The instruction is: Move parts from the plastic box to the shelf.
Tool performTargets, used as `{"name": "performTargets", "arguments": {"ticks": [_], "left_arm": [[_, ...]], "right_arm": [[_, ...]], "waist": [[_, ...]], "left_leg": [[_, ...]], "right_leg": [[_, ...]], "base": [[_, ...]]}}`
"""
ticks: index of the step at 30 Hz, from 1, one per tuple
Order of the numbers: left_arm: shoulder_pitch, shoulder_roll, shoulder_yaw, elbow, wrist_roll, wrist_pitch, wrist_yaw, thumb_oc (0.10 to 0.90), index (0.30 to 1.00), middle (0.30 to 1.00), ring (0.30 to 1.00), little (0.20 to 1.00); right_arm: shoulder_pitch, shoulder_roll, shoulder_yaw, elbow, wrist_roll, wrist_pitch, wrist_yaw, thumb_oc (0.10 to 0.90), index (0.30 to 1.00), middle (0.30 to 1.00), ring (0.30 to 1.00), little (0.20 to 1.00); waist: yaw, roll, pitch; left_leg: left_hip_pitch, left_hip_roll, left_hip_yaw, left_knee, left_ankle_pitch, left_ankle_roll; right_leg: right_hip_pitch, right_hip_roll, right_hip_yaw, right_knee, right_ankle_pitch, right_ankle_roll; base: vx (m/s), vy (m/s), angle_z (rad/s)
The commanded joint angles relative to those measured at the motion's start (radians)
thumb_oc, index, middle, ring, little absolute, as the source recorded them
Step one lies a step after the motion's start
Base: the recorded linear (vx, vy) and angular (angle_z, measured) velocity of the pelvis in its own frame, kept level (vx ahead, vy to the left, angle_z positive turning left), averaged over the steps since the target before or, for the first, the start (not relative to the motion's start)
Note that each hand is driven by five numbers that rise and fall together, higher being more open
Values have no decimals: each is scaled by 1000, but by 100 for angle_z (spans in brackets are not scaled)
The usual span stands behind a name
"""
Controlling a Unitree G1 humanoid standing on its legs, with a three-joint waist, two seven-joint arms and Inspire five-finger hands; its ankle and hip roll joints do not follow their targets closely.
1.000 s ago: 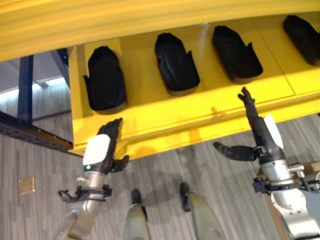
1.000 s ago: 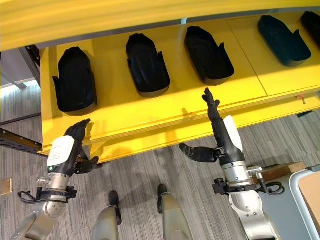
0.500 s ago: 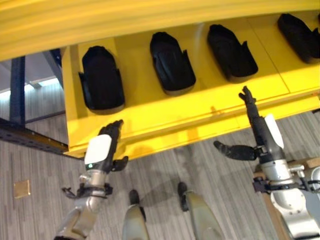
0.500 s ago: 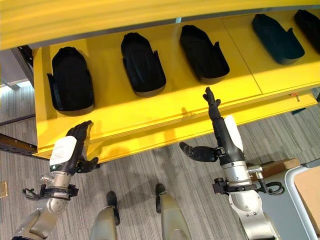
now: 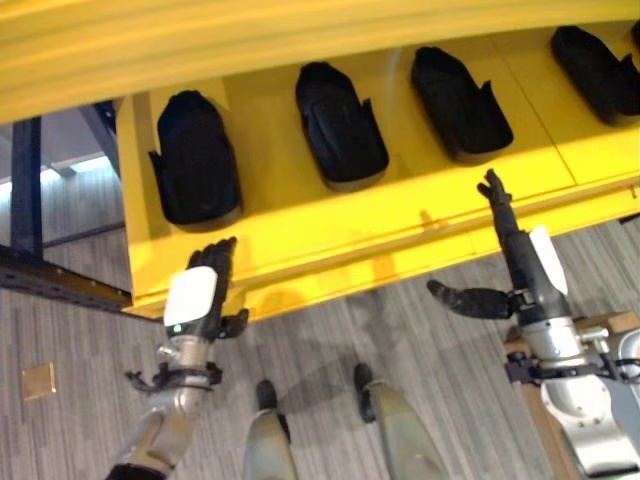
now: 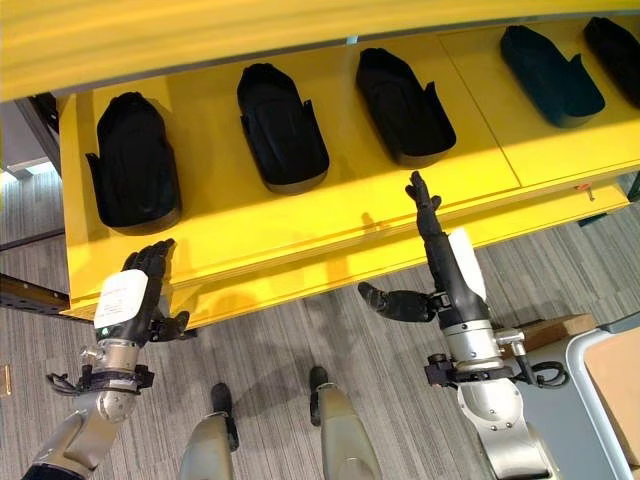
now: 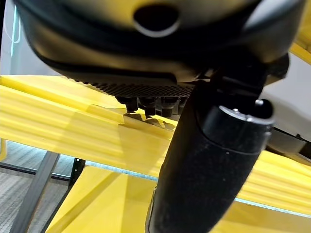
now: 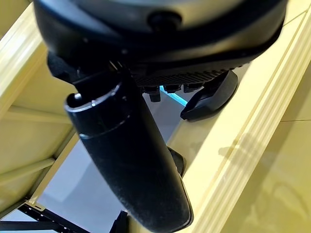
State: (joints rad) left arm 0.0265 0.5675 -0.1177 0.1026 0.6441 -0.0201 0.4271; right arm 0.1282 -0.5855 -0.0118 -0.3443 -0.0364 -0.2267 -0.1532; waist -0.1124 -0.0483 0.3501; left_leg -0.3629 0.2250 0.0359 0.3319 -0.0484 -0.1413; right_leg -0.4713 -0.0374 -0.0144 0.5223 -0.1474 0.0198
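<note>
Several black moulded parts lie in a row on the yellow shelf [image 5: 330, 225]: one at the left end [image 5: 195, 160], one beside it [image 5: 340, 125], a third [image 5: 460, 100], and more to the right [image 6: 550, 62]. My left hand [image 5: 203, 292] is open and empty, fingers reaching over the shelf's front edge near its left corner. My right hand [image 5: 512, 240] is open too, with straight fingers reaching up over the front edge and the thumb [image 5: 465, 300] spread sideways. In the right wrist view a black part [image 8: 211, 97] shows past the fingers.
An upper yellow shelf board [image 5: 250, 40] overhangs the row of parts. A dark blue rack beam [image 5: 50, 275] runs at the left. A pale box rim [image 6: 590, 390] and a wooden block [image 6: 555, 335] sit at the lower right.
The whole picture has shifted a little, so the shelf sits further left. Both hands keep the same pose and hold nothing.
</note>
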Motion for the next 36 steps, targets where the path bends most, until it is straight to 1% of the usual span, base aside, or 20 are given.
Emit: {"name": "performTargets", "arguments": {"ticks": [1, 8, 10, 11, 14, 17, 18, 22, 23, 36], "left_arm": [[-62, 17, 17, -4, 28, -1, 65, 900, 1000, 1000, 1000, 1000], [-103, -2, -3, 68, 26, 27, 65, 900, 1000, 1000, 1000, 1000], [-118, -10, -10, 97, 21, 36, 68, 900, 1000, 1000, 1000, 1000], [-120, -10, -10, 98, 21, 36, 69, 900, 1000, 1000, 1000, 1000], [-135, -16, -9, 108, 11, 43, 73, 900, 1000, 1000, 1000, 1000], [-150, -20, -9, 132, 4, 52, 79, 900, 1000, 1000, 1000, 1000], [-150, -21, -10, 133, 4, 52, 80, 900, 1000, 1000, 1000, 1000], [-158, -25, -10, 143, 0, 57, 83, 900, 1000, 1000, 1000, 1000], [-161, -30, -6, 154, -11, 60, 88, 900, 1000, 1000, 1000, 1000], [-185, -32, 11, 177, -30, 81, 113, 900, 1000, 1000, 1000, 1000]], "right_arm": [[-76, 0, -15, -60, 6, -88, -43, 900, 1000, 1000, 1000, 1000], [-76, 4, -5, -63, 18, -83, -32, 900, 1000, 1000, 1000, 1000], [-73, 5, -2, -64, 23, -80, -29, 900, 1000, 1000, 1000, 1000], [-73, 5, -3, -64, 23, -80, -29, 900, 1000, 1000, 1000, 1000], [-72, 5, -1, -68, 25, -79, -28, 900, 1000, 1000, 1000, 1000], [-68, 7, -2, -71, 30, -79, -25, 900, 1000, 1000, 1000, 1000], [-67, 6, -1, -71, 30, -79, -25, 900, 1000, 1000, 1000, 1000], [-65, 5, -3, -73, 32, -79, -24, 900, 1000, 1000, 1000, 1000], [-64, 4, -5, -76, 32, -79, -26, 900, 1000, 1000, 1000, 1000], [-51, 1, -10, -86, 39, -77, -26, 900, 1000, 1000, 1000, 1000]], "waist": [[-21, -24, -62], [-29, -27, -64], [-32, -28, -63], [-32, -28, -65], [-34, -29, -65], [-39, -32, -67], [-39, -32, -66], [-41, -33, -67], [-43, -34, -64], [-49, -35, -64]], "left_leg": [[-17, 21, 20, 69, -16, 22], [-25, 24, 29, 73, -19, 22], [-22, 24, 31, 80, -29, 20], [-26, 23, 31, 75, -21, 21], [-26, 27, 34, 82, -30, 19], [-32, 28, 37, 83, -24, 20], [-29, 29, 38, 87, -31, 20], [-31, 30, 40, 84, -25, 20], [-29, 31, 41, 89, -33, 19], [-33, 34, 49, 93, -34, 16]], "right_leg": [[39, -62, 11, -65, 37, 68], [31, -61, 19, -76, 47, 70], [33, -60, 23, -75, 42, 70], [30, -60, 23, -80, 49, 70], [26, -58, 25, -77, 47, 71], [20, -55, 30, -84, 55, 71], [22, -55, 30, -80, 49, 71], [18, -53, 33, -84, 55, 70], [20, -53, 35, -81, 48, 71], [16, -51, 39, -78, 48, 69]], "base": [[11, 19, -7], [8, 20, -7], [16, 18, -5], [-14, 6, -3], [9, 9, -4], [16, 14, -5], [27, 7, -3], [12, 8, -4], [11, 7, -5], [3, 1, -1]]}}
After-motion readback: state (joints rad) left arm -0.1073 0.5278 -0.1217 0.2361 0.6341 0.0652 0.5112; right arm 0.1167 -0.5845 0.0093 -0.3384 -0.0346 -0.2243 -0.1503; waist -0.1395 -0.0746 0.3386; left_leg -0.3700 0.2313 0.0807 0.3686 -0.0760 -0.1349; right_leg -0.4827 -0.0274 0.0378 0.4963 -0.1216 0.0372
